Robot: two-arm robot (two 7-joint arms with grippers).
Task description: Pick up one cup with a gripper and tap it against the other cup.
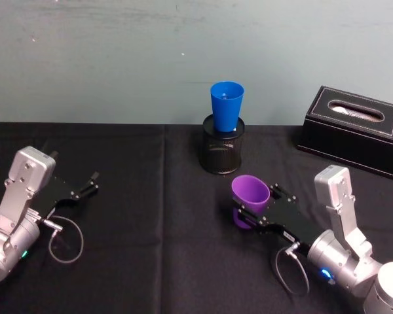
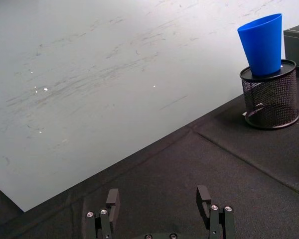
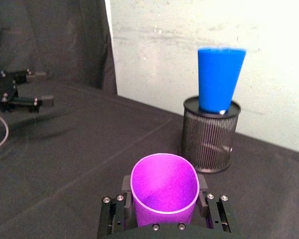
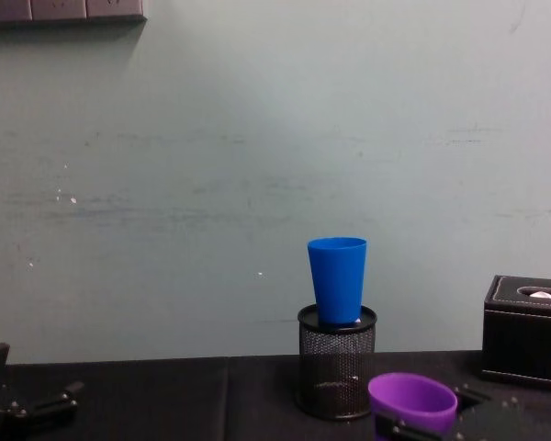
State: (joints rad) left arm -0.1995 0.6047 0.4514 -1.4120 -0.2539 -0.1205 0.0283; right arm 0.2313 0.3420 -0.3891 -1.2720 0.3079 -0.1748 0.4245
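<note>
Silver-grey wrists (image 1: 335, 196) with looping thin cables (image 1: 67, 241) carry the black, screw-studded left tool (image 1: 93, 183) and right tool (image 1: 255, 201).

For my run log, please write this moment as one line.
right end effector: shut on purple cup, tilted | blue cup: standing on mesh holder, cups apart | left end effector: open, idle at left

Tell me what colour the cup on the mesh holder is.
The cup is bright blue, clearest in the left wrist view.

mesh pen holder (image 1: 223, 154) mid-table | black tissue box (image 1: 344, 140) far right | black cloth (image 1: 150, 216)
</note>
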